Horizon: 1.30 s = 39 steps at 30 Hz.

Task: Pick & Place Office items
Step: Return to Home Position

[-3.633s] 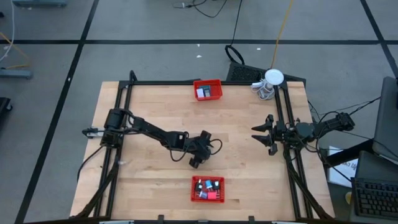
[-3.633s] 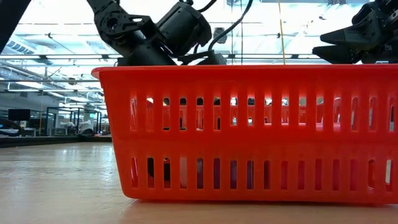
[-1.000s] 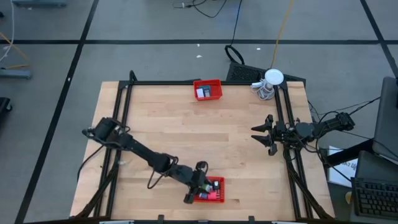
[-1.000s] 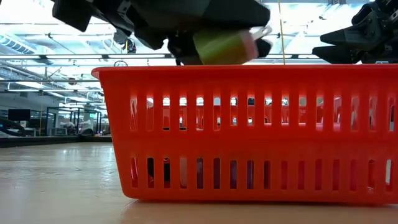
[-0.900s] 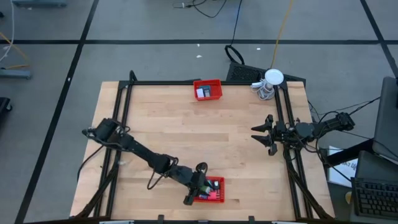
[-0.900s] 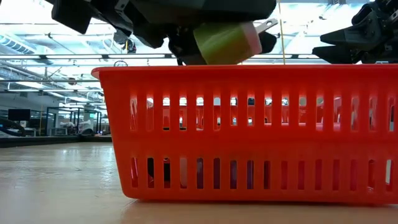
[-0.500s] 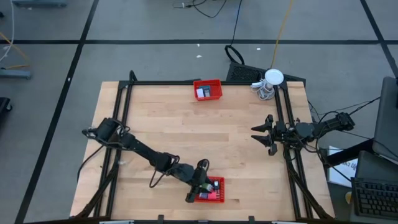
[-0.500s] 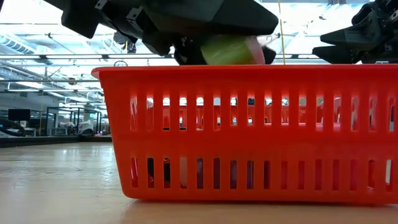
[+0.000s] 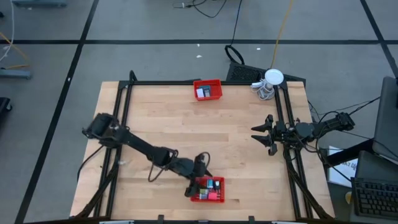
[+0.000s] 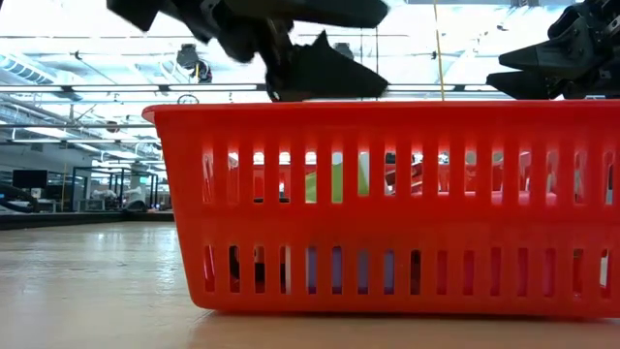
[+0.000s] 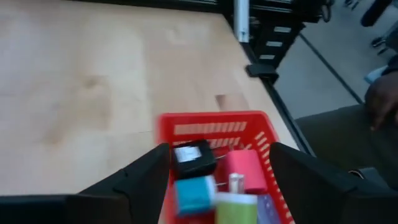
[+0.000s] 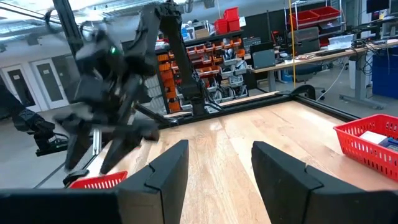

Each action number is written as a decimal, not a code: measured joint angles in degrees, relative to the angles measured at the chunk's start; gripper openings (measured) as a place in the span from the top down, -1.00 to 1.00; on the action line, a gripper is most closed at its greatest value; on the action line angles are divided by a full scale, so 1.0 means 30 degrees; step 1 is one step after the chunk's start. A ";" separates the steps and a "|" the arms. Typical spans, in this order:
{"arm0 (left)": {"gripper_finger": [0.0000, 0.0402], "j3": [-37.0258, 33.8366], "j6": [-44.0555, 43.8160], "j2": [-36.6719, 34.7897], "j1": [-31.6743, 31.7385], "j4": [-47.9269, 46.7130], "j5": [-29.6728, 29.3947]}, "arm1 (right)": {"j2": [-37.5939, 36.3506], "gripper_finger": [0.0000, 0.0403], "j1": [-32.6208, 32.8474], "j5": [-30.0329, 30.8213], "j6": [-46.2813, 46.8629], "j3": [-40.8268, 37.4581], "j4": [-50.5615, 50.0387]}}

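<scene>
The near red mesh basket (image 9: 221,190) holds the office items: in the left wrist view a dark one (image 11: 193,158), a pink one (image 11: 244,169), a teal one (image 11: 194,194), a green one (image 11: 236,210) and a purple one (image 11: 268,210). The green item also shows through the basket's slats in the low view (image 10: 325,181). My left gripper (image 9: 194,180) hangs open and empty just above the basket's left rim; it also shows in the left wrist view (image 11: 219,149) and the low view (image 10: 320,68). My right gripper (image 9: 261,134) waits open and empty at the table's right edge.
A second red basket (image 9: 207,89) with a white and dark item stands at the table's far edge. A white round object with a coiled cable (image 9: 271,81) sits at the far right corner. Bare wood lies between the two baskets.
My left gripper held the green item just above the near basket and has let it go. The item has fallen into the basket and lies among the others. The gripper has drawn back a little toward the table's left and far edges.
</scene>
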 joint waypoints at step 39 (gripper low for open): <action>-0.39 -1.2175 0.2234 -2.3419 0.5805 -0.4861 -0.2731 | 0.0007 0.18 0.0000 -0.0003 0.0004 -0.0005 0.0000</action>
